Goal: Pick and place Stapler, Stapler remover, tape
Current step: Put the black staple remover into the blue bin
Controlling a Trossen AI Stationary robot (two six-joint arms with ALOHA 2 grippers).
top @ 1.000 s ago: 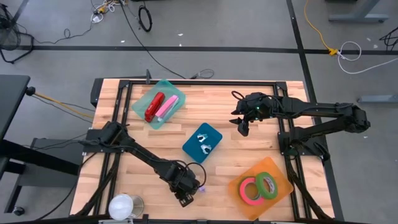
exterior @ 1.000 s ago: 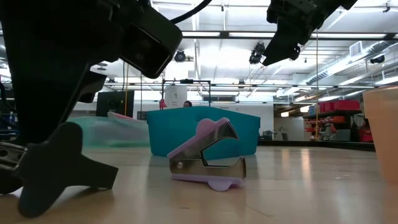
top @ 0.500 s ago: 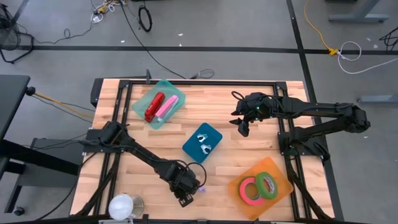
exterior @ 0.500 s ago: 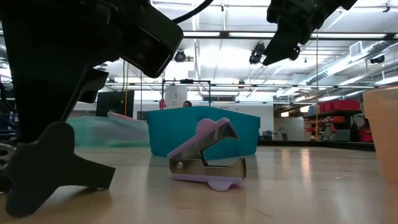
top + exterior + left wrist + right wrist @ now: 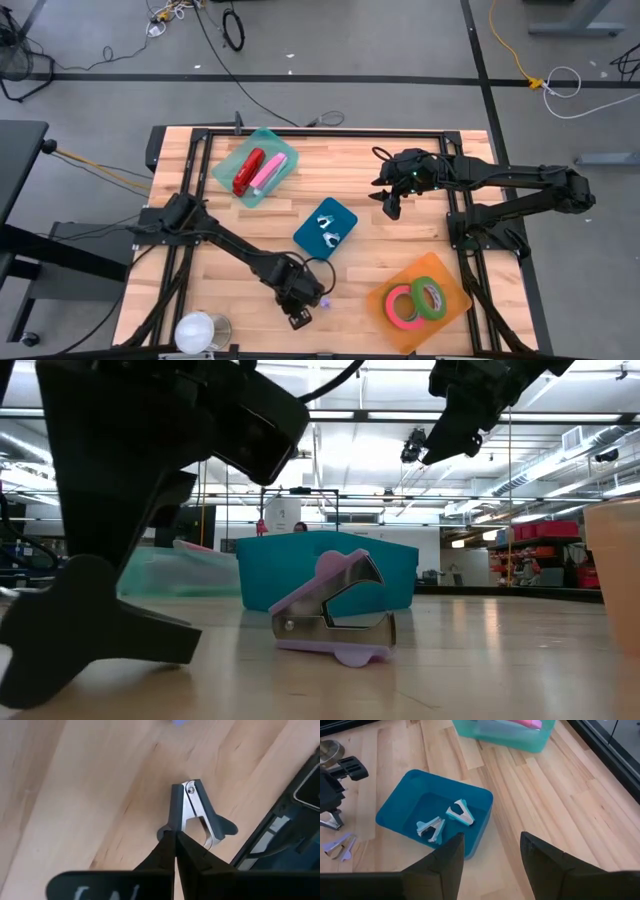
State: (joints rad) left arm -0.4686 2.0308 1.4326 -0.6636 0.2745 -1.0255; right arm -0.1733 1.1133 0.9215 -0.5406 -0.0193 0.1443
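while our left gripper (image 5: pixel 300 312) sits low at the near edge of the table (image 5: pixel 390 160), its fingers (image 5: pixel 167 851) are pressed together with no gap between them, their tips touching the grey handle of a dark staple remover (image 5: pixel 196 815) that lies flat on the wood; we cannot tell whether any part of that handle is actually pinched. just beside the gripper, toward the table's middle, a lilac staple remover (image 5: pixel 335 615) lies on the bare wood, its metal jaws pointing sideways. behind it stands the blue bin (image 5: pixel 325 229), where we see two pale staple removers (image 5: pixel 445 820) lying side by side on the bin's floor. farther back on the left side, the teal tray (image 5: pixel 256 166) holds a red stapler (image 5: pixel 248 171) and a pink stapler (image 5: pixel 269 171) lying next to each other. at the near right corner the orange tray (image 5: pixel 418 290) carries a pink roll of tape (image 5: pixel 403 305) and a green roll of tape (image 5: pixel 431 297), the two touching. our right gripper (image 5: pixel 392 203) hangs in the air over the right half of the table, well apart from every bin, its fingers (image 5: pixel 545 862) spread apart and holding nothing. a white cup (image 5: pixel 203 331) sits at the table's near left corner.
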